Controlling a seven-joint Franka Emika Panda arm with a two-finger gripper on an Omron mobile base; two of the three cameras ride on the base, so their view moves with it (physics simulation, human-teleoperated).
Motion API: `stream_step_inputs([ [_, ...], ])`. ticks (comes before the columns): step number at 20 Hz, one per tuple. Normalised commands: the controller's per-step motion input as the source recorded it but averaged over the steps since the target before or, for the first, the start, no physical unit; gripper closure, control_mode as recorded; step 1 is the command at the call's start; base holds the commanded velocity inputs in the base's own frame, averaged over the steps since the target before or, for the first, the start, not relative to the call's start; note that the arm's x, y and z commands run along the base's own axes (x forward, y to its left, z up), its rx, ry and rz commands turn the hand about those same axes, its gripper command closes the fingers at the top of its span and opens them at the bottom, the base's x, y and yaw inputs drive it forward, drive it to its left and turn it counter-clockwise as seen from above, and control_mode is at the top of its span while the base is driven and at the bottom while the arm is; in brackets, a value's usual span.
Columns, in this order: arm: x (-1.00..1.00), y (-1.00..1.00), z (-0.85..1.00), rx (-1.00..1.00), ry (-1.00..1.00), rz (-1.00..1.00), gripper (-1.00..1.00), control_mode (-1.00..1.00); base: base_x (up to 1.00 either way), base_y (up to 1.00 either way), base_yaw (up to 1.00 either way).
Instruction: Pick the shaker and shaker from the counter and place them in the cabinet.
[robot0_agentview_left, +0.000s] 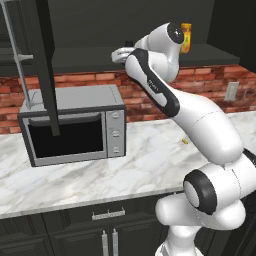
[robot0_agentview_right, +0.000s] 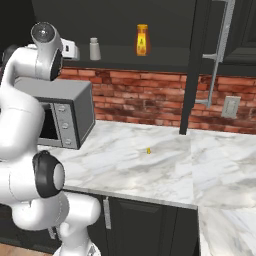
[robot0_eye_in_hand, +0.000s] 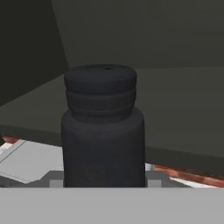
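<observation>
Hand view puts the all-black tapered shaker (robot0_eye_in_hand: 103, 131) upright between the pincer's tips, clenched on it, level with the front edge of the flat dark shelf of the wall cabinet (robot0_eye_in_hand: 183, 127), presumably so it can slide in standing. Right base view shows the light grey shaker with silvery cap (robot0_agentview_right: 94, 49) already on that shelf, just beside the hand, and the taller orange-yellow bottle (robot0_agentview_right: 142, 40) farther along. Below sit a grey microwave (robot0_agentview_right: 75, 107) and the white marble counter (robot0_agentview_right: 150, 165). The grey shaker is the likeliest thing to bump.

Red brick backsplash (robot0_agentview_right: 150, 97), grey microwave (robot0_agentview_left: 75, 125), wall outlet (robot0_agentview_right: 230, 106), low dark cabinets (robot0_agentview_left: 107, 235) with silver handles.
</observation>
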Motion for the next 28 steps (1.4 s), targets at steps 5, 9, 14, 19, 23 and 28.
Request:
stream_step_inputs([
  [5, 0.37, 0.0, 0.0, 0.0, 0.0, 0.0, 1.0, -1.0, 0.0, 0.0, 0.0],
  [9, 0.29, 0.0, 0.0, 0.0, 0.0, 0.0, 1.0, -1.0, 0.0, 0.0, 0.0],
  [14, 0.05, 0.0, -0.12, 0.0, 0.0, 0.0, 1.0, -1.0, 0.0, 0.0, 0.0],
  [19, 0.0, 0.0, -0.21, 0.0, 0.0, 0.0, 1.0, -1.0, 0.0, 0.0, 0.0],
  [23, 0.01, 0.0, -0.1, 0.0, 0.0, 0.0, 1.0, -1.0, 0.0, 0.0, 0.0],
  [28, 0.11, 0.0, 0.0, 0.0, -0.01, 0.0, 1.0, -1.0, 0.0, 0.0, 0.0],
])
